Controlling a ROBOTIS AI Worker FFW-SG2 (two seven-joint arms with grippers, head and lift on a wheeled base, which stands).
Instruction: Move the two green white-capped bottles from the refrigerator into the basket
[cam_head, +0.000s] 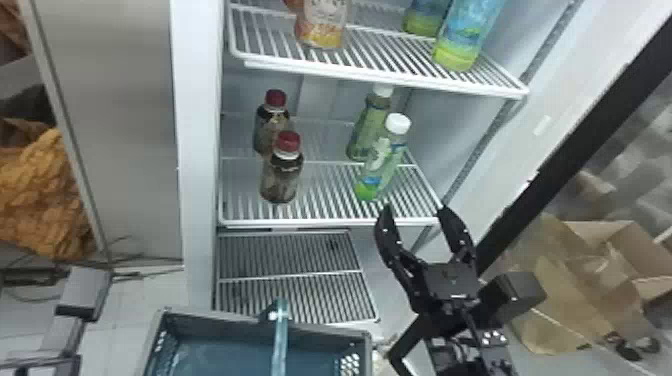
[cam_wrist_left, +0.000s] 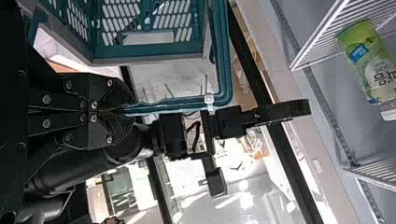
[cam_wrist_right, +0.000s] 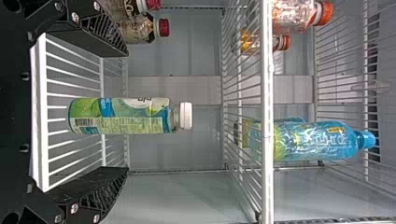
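ok so the right-hand bottles (cam_head: 382, 162) are green with white caps (cam_head: 397, 123), the left bottles (cam_head: 280, 180) are brownish with dark red caps (cam_head: 288, 142), plus a teal-and-grey basket (cam_head: 225, 320).

You've got two red-capped bottles (cam_head: 281, 181) here, one in front of the other. Up on the wire shelf (cam_head: 385, 77), two orange-capped bottles (cam_wrist_right: 292, 16), two blue ones (cam_head: 465, 37) to your right. Far right, open cardboard (cam_head: 645, 260); far left, crumpled orange-yellow material (cam_head: 40, 195).
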